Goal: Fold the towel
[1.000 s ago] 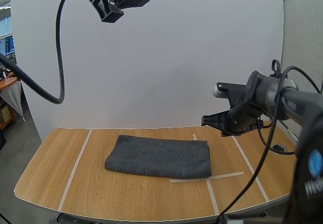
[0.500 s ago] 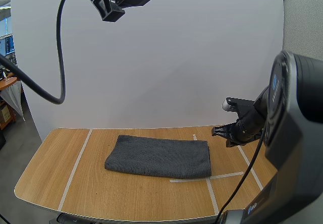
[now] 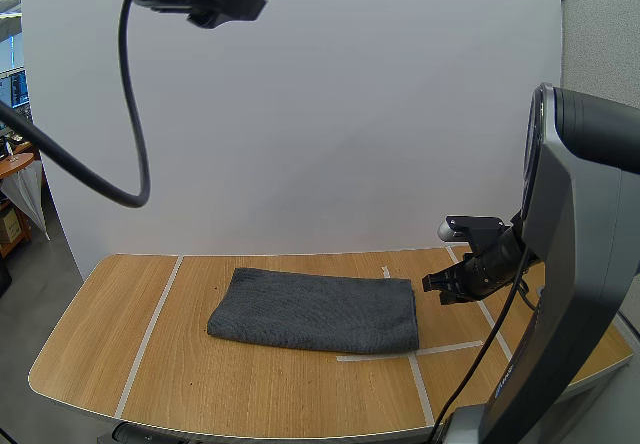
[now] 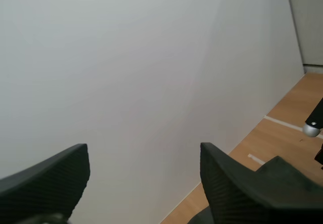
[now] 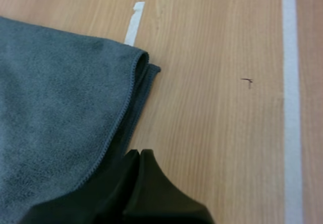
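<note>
Grey towel (image 3: 315, 311) lies flat, doubled over, in the middle of the table (image 3: 250, 389). My right gripper (image 5: 139, 154), fingers pressed together and empty, sits low beside its right edge. My left gripper (image 4: 144, 156) hangs high, fingers wide. Risk: closed tips shove the hem, bunching the layers.

Light wooden table (image 3: 270, 389) with a rounded front edge, white wall (image 3: 380, 114) behind it, long tape strip (image 3: 150, 329) across its left part, tape cross (image 3: 412, 353) toward its right, short tape scrap (image 5: 133, 23) near the back, small dark mark (image 5: 247, 81) on the wood beside a tape line (image 5: 290, 93).
</note>
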You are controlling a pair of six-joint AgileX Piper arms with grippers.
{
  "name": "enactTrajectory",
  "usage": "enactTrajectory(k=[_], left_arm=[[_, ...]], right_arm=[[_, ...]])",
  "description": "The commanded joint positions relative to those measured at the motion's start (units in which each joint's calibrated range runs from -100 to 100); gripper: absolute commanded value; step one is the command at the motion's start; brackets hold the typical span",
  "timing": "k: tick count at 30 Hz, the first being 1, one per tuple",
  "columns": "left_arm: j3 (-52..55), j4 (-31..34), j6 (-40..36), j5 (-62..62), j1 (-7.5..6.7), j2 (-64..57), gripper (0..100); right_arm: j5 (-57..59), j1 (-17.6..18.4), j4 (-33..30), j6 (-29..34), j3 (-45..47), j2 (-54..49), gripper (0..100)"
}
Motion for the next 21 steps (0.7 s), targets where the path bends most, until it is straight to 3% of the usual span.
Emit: enactTrajectory(k=[1,3,4,6,9,15,21], left_arm=[[-0.1,8.5,-3.3,-0.7,0.07,-0.1,100],[-0.1,9.1,-3.3,-0.5,0.07,-0.2,100],[-0.1,9.3,-3.3,-0.5,0.07,-0.5,100],[-0.1,9.7,-3.3,-0.5,0.07,-0.7,100],[-0.1,9.8,-3.3,-0.5,0.95,-0.9,100],[-0.1,9.8,-5.1,-0.5,4.52,-0.9,100],[-0.1,9.8,-5.1,-0.1,5.83,-0.9,100]], right_arm=[[3.1,-0.3,3.9,-2.5,-1.3,2.1,35],[3.1,-0.3,5.1,-3.5,-1.6,2.6,64],[3.3,-0.3,5.6,-3.6,-1.9,3.1,84],[4.0,-0.3,6.2,-4.3,-2.0,4.0,100],[7.3,-0.3,8.1,-4.4,-2.0,5.9,100],[16.9,-0.3,12.5,-5.6,-2.0,12.9,100],[17.2,-0.6,12.2,-6.2,-4.4,16.8,100]])
